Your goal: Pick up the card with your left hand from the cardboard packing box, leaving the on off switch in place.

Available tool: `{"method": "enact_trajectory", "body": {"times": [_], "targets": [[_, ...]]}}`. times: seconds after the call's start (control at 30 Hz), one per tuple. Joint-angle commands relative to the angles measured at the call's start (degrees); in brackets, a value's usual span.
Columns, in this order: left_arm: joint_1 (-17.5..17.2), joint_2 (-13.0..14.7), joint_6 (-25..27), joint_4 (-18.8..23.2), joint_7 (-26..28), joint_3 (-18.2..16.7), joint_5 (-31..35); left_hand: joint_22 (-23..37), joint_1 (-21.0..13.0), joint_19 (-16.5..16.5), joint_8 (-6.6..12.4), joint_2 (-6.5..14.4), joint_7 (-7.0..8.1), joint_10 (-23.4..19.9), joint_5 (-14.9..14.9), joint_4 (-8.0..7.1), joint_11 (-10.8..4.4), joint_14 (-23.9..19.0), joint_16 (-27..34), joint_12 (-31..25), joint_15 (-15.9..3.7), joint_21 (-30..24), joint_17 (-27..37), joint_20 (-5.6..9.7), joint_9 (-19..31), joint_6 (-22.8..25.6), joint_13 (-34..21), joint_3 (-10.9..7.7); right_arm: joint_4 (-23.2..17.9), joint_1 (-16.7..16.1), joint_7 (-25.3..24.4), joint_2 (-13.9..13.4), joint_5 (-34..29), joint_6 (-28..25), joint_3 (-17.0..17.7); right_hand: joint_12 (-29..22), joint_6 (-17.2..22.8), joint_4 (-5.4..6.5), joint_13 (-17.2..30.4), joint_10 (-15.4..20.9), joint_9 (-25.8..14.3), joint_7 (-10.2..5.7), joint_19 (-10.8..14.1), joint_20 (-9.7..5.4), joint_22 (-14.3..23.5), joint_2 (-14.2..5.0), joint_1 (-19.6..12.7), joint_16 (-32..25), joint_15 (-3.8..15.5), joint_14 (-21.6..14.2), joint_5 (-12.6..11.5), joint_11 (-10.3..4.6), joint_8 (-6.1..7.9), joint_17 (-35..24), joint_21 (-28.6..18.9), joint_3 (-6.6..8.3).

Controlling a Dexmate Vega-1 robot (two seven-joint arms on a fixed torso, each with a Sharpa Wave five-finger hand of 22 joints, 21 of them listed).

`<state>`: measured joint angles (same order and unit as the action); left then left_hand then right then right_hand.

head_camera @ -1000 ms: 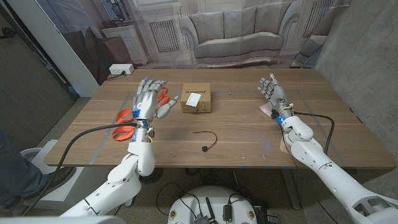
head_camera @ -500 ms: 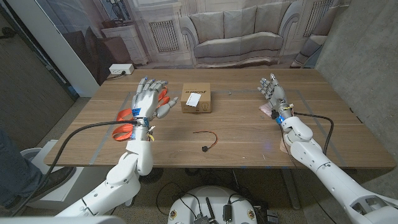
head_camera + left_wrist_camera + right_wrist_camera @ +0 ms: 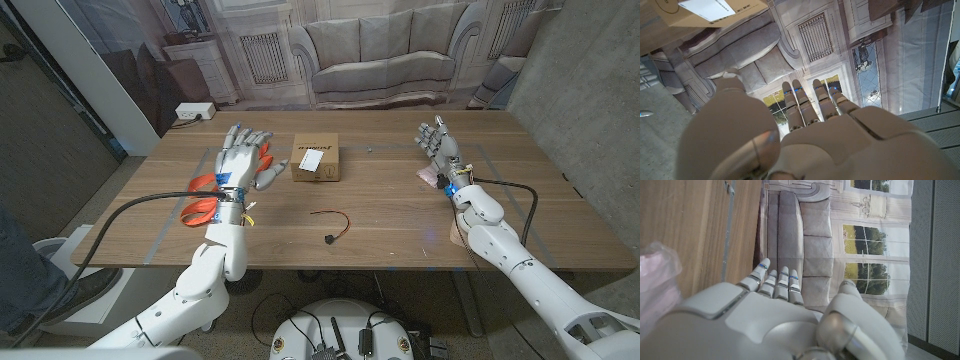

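The main risk is judged to lie in the reach across to the cardboard box [image 3: 316, 161]: the left hand [image 3: 241, 158] must come in from the side, and a sweep that is too low could shove the light box along the table [image 3: 400, 215] or tip it instead of lifting the white card [image 3: 311, 158] lying on top of it. A flat card offers little edge for the fingers, so a poor pinch could let it slide off or drag the box with it. The switch is hard to identify; the small black part on a red wire [image 3: 331, 224], lying nearer the robot than the left hand's fingertips and off towards the right arm, may be it, and a wide swing could catch it. The left hand stands with fingers spread apart and holds nothing, just beside the box but not touching it, over the orange strap [image 3: 203, 197]. The right hand [image 3: 436, 142], well apart, is likewise spread and empty, near a pink bag [image 3: 434, 178].
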<state>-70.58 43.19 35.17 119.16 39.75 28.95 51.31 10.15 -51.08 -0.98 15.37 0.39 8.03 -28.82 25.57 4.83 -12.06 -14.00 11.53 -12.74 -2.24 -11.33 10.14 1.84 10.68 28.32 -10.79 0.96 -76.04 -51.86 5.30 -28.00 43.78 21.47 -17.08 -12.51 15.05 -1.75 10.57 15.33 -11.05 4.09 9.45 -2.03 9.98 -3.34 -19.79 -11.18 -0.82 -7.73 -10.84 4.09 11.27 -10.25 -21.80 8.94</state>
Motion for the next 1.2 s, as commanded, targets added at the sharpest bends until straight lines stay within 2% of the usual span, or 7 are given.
{"method": "enact_trajectory", "body": {"times": [0.03, 0.47, 0.6, 0.73, 0.8, 0.93, 1.2], "targets": [[1.28, 0.49, 4.42, -0.25, -3.12, 2.5, 4.46, -0.06, -1.38, -0.19, -0.41, -0.23, 0.53, 0.57, 0.61, 0.84, -0.23, -0.37, -0.14, 0.42, -7.42, -0.04, 0.03, 3.77, 0.07, -0.47, -0.33, -0.01, -1.51, 0.11, -1.0, -0.79, -0.71, -1.24, -0.12, -0.06, 0.39, -0.11, 0.24, 0.28, -0.14, -0.21, 0.6, -0.24, 0.22, -0.15, 0.01, 0.36, -0.44, -0.26, 0.13, 0.09, 0.17, -0.31, 0.41, 0.04], [2.29, 1.38, 8.25, 0.34, -8.09, 4.68, 9.44, -0.07, -6.55, -0.06, -2.24, -1.21, 2.04, 2.61, 1.49, 3.31, -0.36, 0.71, -0.93, 1.56, -7.64, 0.11, 0.08, 3.72, 0.2, -3.76, -0.43, -0.53, -1.7, 0.1, -1.34, -0.93, -1.17, -1.28, -0.3, -0.01, 0.37, -0.11, 0.24, 0.18, -0.14, -0.29, 0.65, -0.22, 0.23, -0.12, 0.21, 0.38, -0.54, -0.18, 0.14, 0.07, 0.15, -0.32, 0.73, -0.08], [2.69, 1.55, 8.78, 0.26, -9.31, 5.22, 10.86, -0.07, -7.77, -0.06, -2.55, -1.06, 2.19, 3.14, 1.61, 3.67, -0.4, 1.0, -1.0, 1.71, -7.65, 0.11, 0.09, 3.37, 0.25, -4.36, -0.46, -0.8, -1.62, 0.06, -1.32, -0.85, -1.18, -1.15, -0.33, -0.02, 0.36, -0.11, 0.25, 0.21, -0.14, -0.28, 0.68, -0.23, 0.24, -0.12, 0.26, 0.38, -0.52, -0.18, 0.13, 0.06, 0.15, -0.32, 0.84, -0.11], [3.15, 1.51, 9.4, 0.08, -10.66, 5.84, 12.49, -0.08, -11.13, -0.63, -2.39, 0.08, 2.84, 2.77, 1.72, 4.36, -0.4, 0.43, -0.72, 1.42, -8.09, -0.07, 0.09, 3.1, 0.38, -3.72, -0.55, -1.88, -1.77, -0.08, -1.44, -0.79, -1.05, -1.19, -0.29, -0.03, 0.34, -0.12, 0.25, 0.24, -0.14, -0.21, 0.68, -0.16, 0.24, -0.1, 0.32, 0.38, -0.5, -0.18, 0.13, 0.09, 0.14, -0.32, 0.97, -0.15], [3.37, 1.5, 9.57, -0.12, -11.03, 6.13, 13.33, -0.09, -12.16, -0.84, -2.27, 0.37, 3.0, 2.37, 1.63, 4.48, -0.41, 0.17, -0.65, 1.27, -8.25, -0.12, 0.07, 2.85, 0.42, -3.29, -0.57, -2.17, -1.82, -0.09, -1.47, -0.83, -1.12, -1.25, -0.34, -0.02, 0.34, -0.12, 0.25, 0.21, -0.14, -0.26, 0.69, -0.15, 0.24, -0.11, 0.36, 0.37, -0.52, -0.2, 0.13, -0.05, 0.14, -0.33, 1.03, -0.16], [3.49, 1.52, 9.36, -0.35, -11.23, 6.19, 14.01, -0.07, -14.05, -1.47, -1.54, 0.49, 4.37, 1.04, 0.89, 4.13, -0.34, -0.92, -0.48, 0.92, -8.74, -0.21, 0.04, 3.01, 0.49, -0.71, -0.63, -2.29, -1.82, -0.05, -1.46, -0.71, -1.17, -1.22, -0.45, -0.02, 0.37, -0.12, 0.25, 0.22, -0.14, -0.22, 0.71, -0.12, 0.25, -0.11, 0.42, 0.37, -0.55, -0.2, 0.13, 0.16, 0.15, -0.33, 1.14, -0.2], [3.6, 1.67, 9.1, -0.48, -11.93, 5.85, 14.76, -0.07, -16.36, -1.91, -0.59, 1.24, 4.59, -2.52, -0.52, 3.43, -0.3, -2.74, -0.39, 0.43, -9.35, -0.11, 0.09, 3.0, 0.48, 3.92, -0.62, -2.38, -2.06, 0.02, -1.87, -0.52, -1.21, -1.45, -0.57, 0.0, 0.32, -0.14, 0.25, 0.18, -0.14, -0.29, 0.78, -0.11, 0.26, -0.1, 0.51, 0.38, -0.49, -0.17, 0.12, 0.15, 0.13, -0.32, 1.33, -0.26]]}}
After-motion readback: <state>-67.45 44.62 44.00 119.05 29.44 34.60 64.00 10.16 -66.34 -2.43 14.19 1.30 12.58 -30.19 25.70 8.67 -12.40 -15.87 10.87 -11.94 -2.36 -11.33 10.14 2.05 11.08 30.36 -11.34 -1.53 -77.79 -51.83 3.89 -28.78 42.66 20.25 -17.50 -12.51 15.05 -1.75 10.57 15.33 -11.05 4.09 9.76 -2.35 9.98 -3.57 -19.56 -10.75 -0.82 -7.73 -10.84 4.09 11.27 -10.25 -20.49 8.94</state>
